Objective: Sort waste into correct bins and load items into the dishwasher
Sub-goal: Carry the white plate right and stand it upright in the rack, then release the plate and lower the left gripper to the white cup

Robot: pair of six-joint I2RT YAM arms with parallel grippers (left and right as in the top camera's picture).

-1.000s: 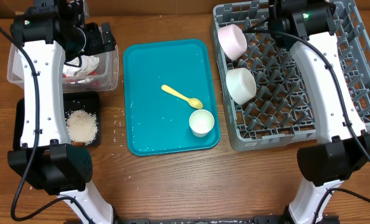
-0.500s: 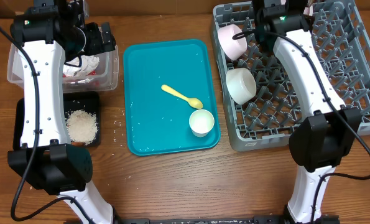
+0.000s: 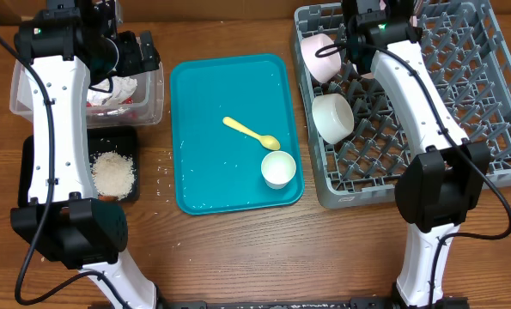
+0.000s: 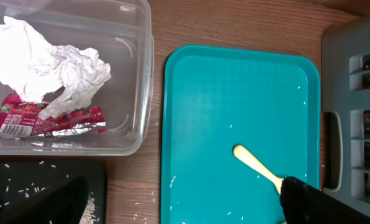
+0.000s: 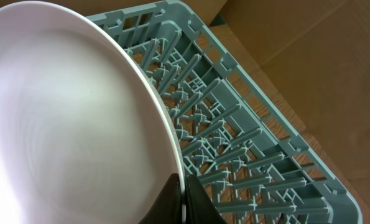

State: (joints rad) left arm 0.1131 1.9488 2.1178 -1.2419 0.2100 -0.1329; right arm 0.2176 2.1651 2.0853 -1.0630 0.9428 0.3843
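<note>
one grey dish rack point(image 3: 487, 103) fills the table's right side, with rows of open pegs across its right half. a narrow strip of wood parts it from the teal tray point(image 3: 229, 94). the large plate point(image 5: 60, 124), pale and glossy, stands on edge above the rack's far side, its rim pinched by the right gripper point(image 5: 183, 200). the clear tub point(image 4: 144, 74) sits far left, the black tray point(image 3: 118, 137) just in front of it. a pink bowl point(image 3: 319, 53) and a white bowl point(image 3: 332, 118) lean in the rack's left column. the crumpled napkin point(image 4: 54, 62) and red wrapper point(image 4: 41, 119) lie in the tub. the cup point(image 3: 278, 169) and yellow spoon point(image 3: 251, 132) rest near each other on the teal tray. rice point(image 3: 113, 174) lies in the black tray. the left gripper point(image 4: 185, 202) hangs spread wide above the tub's right edge.
</note>
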